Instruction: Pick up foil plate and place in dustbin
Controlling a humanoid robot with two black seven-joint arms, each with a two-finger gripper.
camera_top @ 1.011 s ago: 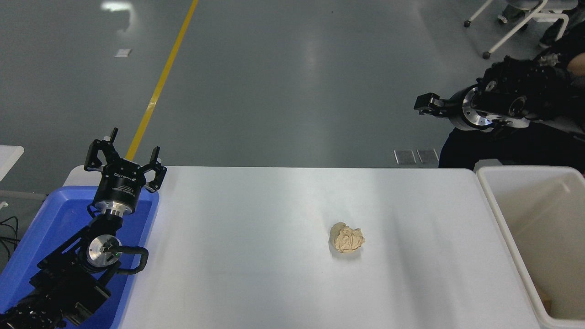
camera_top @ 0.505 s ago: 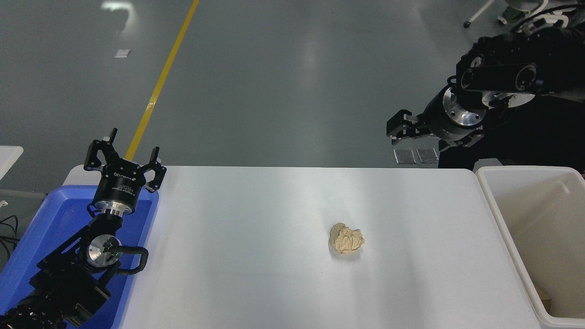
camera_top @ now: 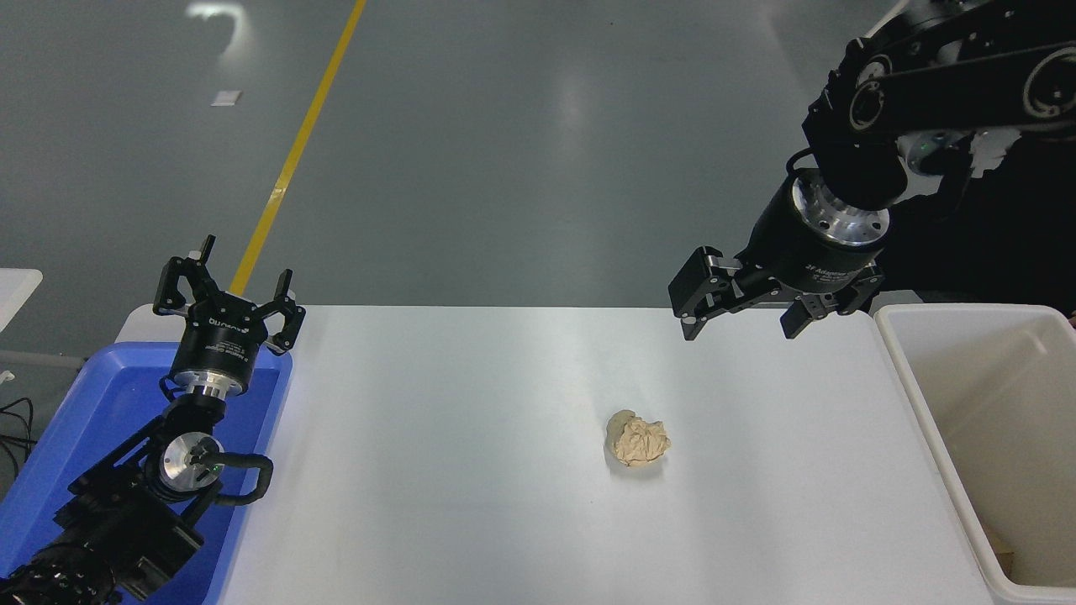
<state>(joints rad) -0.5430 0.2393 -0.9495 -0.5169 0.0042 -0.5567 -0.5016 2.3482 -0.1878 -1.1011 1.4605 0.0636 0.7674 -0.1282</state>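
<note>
Dustbin [camera_top: 912, 382] with long axis away from me, my right pincer [camera_top: 740, 315] open above counter [camera_top: 471, 470] beside it.

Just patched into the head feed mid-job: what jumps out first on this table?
The right gripper hangs open above the white table's far edge, close to the off-white dustbin at the right. A tan crumpled paper lump lies alone mid-table. No foil plate shows anywhere on the table. The left gripper is open, parked over the blue tub at the lower left.
</note>
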